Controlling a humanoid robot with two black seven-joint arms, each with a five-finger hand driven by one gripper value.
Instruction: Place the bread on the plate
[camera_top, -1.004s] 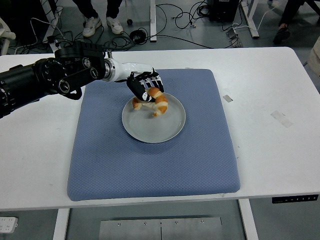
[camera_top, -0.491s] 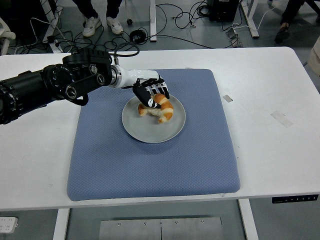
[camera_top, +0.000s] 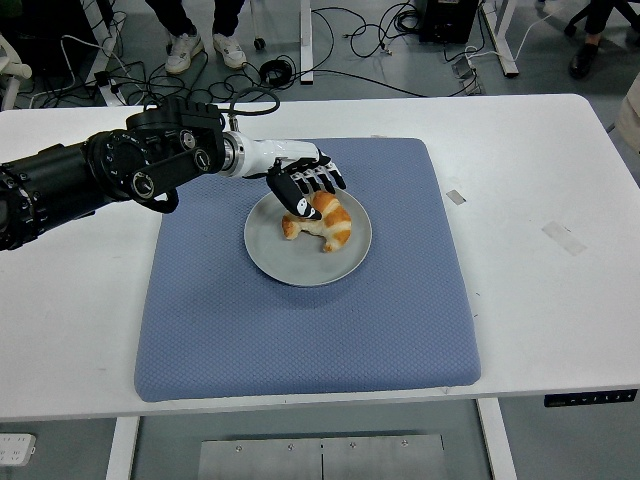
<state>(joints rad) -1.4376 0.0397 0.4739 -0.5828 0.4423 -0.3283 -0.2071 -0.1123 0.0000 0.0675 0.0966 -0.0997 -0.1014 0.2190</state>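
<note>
A golden croissant (camera_top: 324, 223) lies on the grey round plate (camera_top: 300, 268), toward its upper right part. The plate sits on a blue mat (camera_top: 400, 300) in the middle of the white table. My left hand (camera_top: 311, 184) hovers at the plate's far edge, just behind the croissant. Its fingers (camera_top: 330, 178) are spread, and the thumb side still sits close against the bread's upper end. The black left arm (camera_top: 120, 170) reaches in from the left edge. No right arm shows.
Two small strips of tape (camera_top: 455, 197) (camera_top: 563, 236) lie on the bare table right of the mat. Beyond the far edge are floor cables (camera_top: 350, 40), desk legs and a person's shoes (camera_top: 186, 48).
The left hand carried the croissant rightward and set it down on the plate. Its fingers then spread apart.
</note>
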